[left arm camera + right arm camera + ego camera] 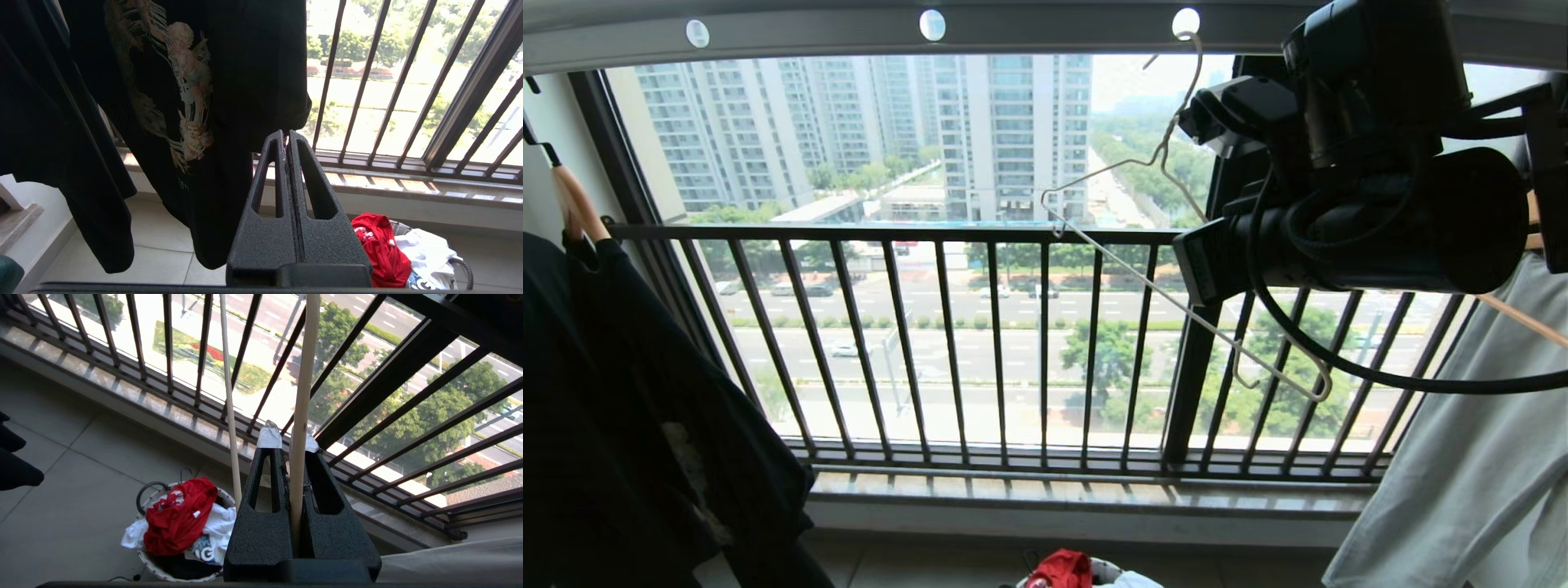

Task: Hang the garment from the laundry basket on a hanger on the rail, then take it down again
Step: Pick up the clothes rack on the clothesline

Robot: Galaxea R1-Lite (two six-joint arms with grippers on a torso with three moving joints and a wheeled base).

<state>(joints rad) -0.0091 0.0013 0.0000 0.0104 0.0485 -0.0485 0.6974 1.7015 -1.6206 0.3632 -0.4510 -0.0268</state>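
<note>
A: White wire, that hanger (1176, 269); where is it?

B: Its hook sits in a hole of the rail (1013, 28), and it hangs tilted before the window railing (980, 343). The right pincer (291, 439) is clamped on one thin wire of it, well below the rail.

A: And the garment (179, 516)?

B: Red, heaped in the laundry basket (163, 571) on the floor, over a white T-shirt (212, 535).

A: The left pincer (287, 136)?

B: Fingers pressed together, empty, beside the hanging black shirt (196, 102).
</note>
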